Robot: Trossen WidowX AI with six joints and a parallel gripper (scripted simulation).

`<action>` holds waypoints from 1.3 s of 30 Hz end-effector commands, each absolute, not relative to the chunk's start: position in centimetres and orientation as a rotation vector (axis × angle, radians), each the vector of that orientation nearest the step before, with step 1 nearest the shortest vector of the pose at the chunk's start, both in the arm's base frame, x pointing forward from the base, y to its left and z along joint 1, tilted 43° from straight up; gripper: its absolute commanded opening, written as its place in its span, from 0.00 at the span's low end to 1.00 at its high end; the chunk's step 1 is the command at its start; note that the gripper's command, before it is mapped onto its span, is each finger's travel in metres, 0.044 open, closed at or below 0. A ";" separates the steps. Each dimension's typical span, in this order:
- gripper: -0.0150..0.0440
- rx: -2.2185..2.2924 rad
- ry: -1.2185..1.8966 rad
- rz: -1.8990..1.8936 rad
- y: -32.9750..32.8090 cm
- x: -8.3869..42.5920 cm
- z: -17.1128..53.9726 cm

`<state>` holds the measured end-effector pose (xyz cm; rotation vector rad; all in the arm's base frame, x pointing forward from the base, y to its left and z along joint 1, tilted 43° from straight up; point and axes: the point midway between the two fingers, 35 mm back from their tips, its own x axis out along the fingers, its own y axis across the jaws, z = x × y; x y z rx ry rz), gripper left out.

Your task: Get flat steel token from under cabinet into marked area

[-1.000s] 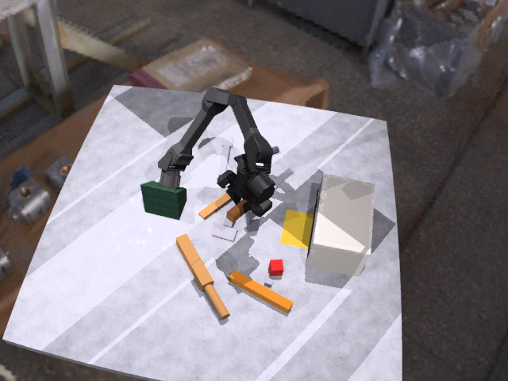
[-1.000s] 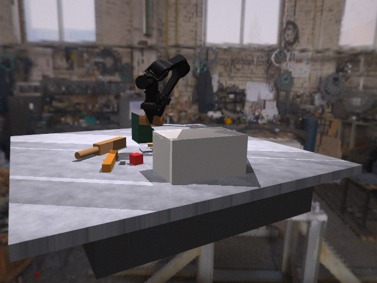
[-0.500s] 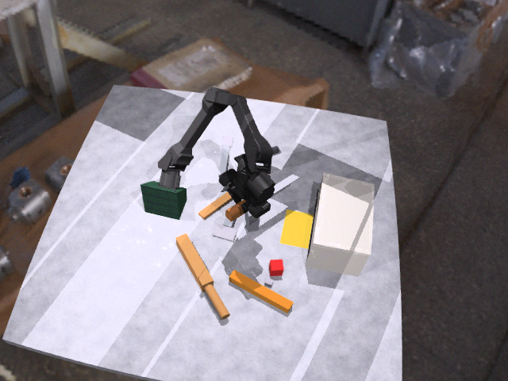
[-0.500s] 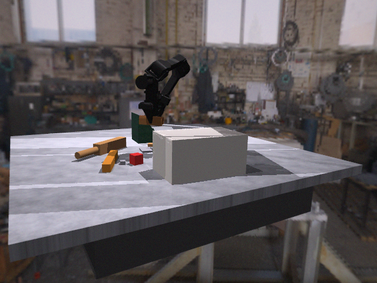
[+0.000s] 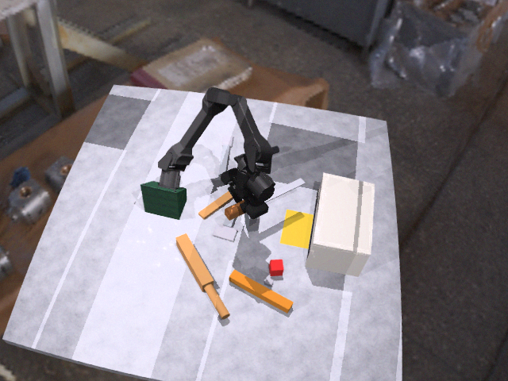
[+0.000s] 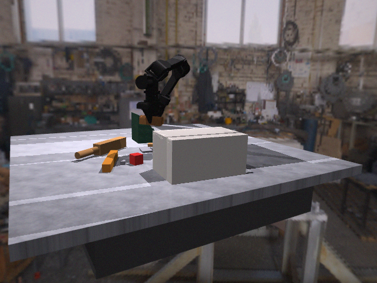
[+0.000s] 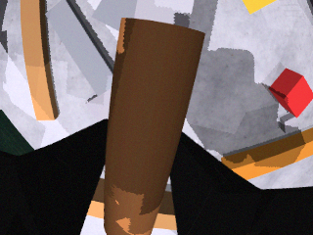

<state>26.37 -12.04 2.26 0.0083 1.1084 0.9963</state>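
Observation:
My gripper (image 5: 243, 208) (image 6: 149, 121) (image 7: 141, 132) is shut on a brown wooden handle (image 5: 232, 211) (image 6: 156, 121) (image 7: 152, 88), held above the table left of the cabinet. A long thin pale blade extends from the handle, showing beyond the gripper toward the cabinet. The cream cabinet (image 5: 344, 213) (image 6: 208, 158) stands at the right in the top view. The yellow marked area (image 5: 292, 231) (image 7: 256, 4) lies along its left side, partly shadowed. The steel token is not visible, and the vent slots cannot be made out.
A red cube (image 5: 275, 267) (image 6: 136, 158) (image 7: 293, 93), small grey block (image 5: 268, 281) (image 6: 122, 162) and orange bar (image 5: 260, 290) (image 6: 109, 161) lie near the cabinet. An orange paddle (image 5: 192, 262) (image 6: 111, 146), grey plate (image 5: 225, 233), flat orange strip (image 5: 215, 205) (image 7: 34, 73) and green block (image 5: 163, 201) are farther left.

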 end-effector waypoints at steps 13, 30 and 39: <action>0.25 0.122 1.163 0.911 -12.2 26.4 2.4; 0.25 0.232 1.225 0.832 -12.2 26.3 2.4; 0.25 0.290 1.256 0.789 -12.2 26.3 2.4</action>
